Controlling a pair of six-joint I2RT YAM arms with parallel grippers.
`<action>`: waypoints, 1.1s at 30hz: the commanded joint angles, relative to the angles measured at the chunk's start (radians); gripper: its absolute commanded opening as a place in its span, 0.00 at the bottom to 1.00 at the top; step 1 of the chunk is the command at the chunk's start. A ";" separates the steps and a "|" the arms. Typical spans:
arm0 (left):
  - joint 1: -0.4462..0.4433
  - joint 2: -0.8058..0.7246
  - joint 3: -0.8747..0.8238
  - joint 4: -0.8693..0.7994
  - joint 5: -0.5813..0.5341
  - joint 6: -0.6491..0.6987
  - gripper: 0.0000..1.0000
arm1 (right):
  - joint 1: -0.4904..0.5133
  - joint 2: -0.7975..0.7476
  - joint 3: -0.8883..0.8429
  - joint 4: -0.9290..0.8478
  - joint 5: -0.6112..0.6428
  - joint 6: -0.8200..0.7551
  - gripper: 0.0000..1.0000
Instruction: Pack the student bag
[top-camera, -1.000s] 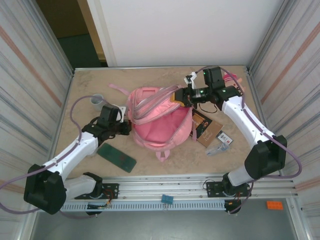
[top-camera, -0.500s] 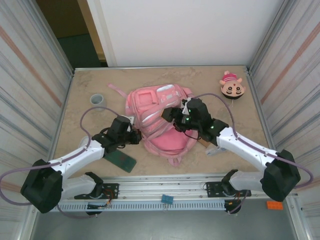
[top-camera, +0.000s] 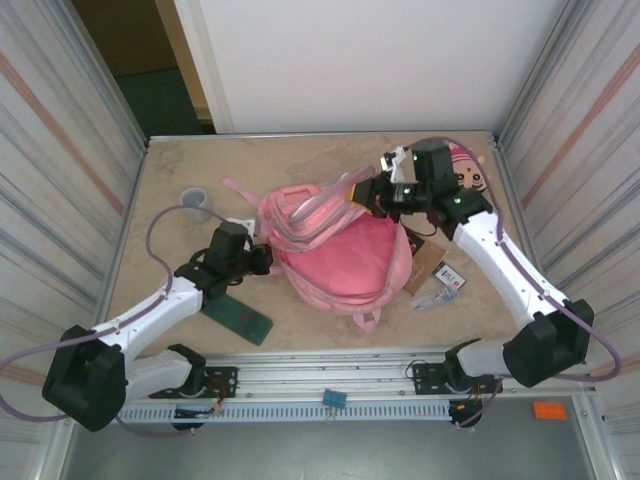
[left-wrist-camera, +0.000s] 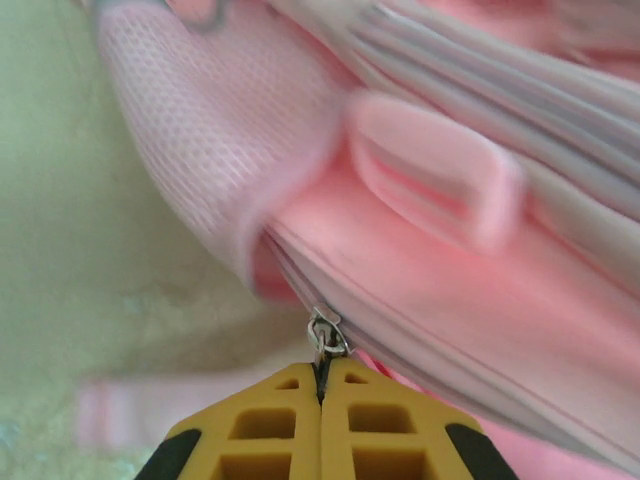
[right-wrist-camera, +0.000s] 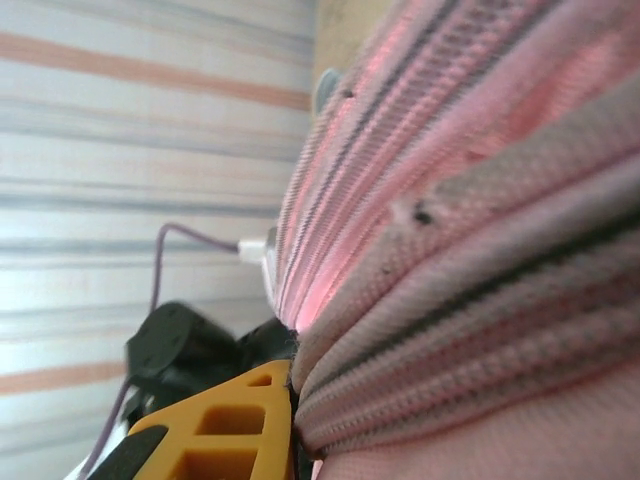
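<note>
The student bag (top-camera: 345, 255), a large pink backpack, lies mid-table with its zippered front flap pulled up toward the back right. My left gripper (top-camera: 262, 258) sits at the bag's left edge. In the left wrist view its yellow fingers (left-wrist-camera: 322, 390) are shut on the metal zipper pull (left-wrist-camera: 326, 338) of the bag (left-wrist-camera: 450, 280). My right gripper (top-camera: 362, 195) is above the bag's back right part. In the right wrist view one yellow finger (right-wrist-camera: 225, 425) presses against the ribbed pink flap fabric (right-wrist-camera: 470, 300), which hides the other finger.
A grey cup stands at the back left. A dark green flat case (top-camera: 238, 315) lies under the left arm. A brown book (top-camera: 425, 262), a small card (top-camera: 450, 278) and a silver item (top-camera: 432, 298) lie right of the bag. A plush (top-camera: 468, 172) sits behind the right arm.
The right gripper went down to the bag's middle, then rose to the back right with the flap lifted. The bag shifted slightly. The left gripper stayed at the bag's left edge.
</note>
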 joint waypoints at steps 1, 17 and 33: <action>0.030 0.024 0.032 0.064 -0.034 0.060 0.00 | -0.035 0.028 0.104 -0.096 -0.301 -0.136 0.06; 0.080 0.039 0.188 -0.087 -0.032 0.033 0.51 | -0.028 0.063 0.129 -0.058 -0.196 -0.127 0.06; 0.108 -0.155 0.329 -0.494 -0.131 -0.159 0.62 | 0.178 0.264 0.145 0.296 0.175 -0.009 0.07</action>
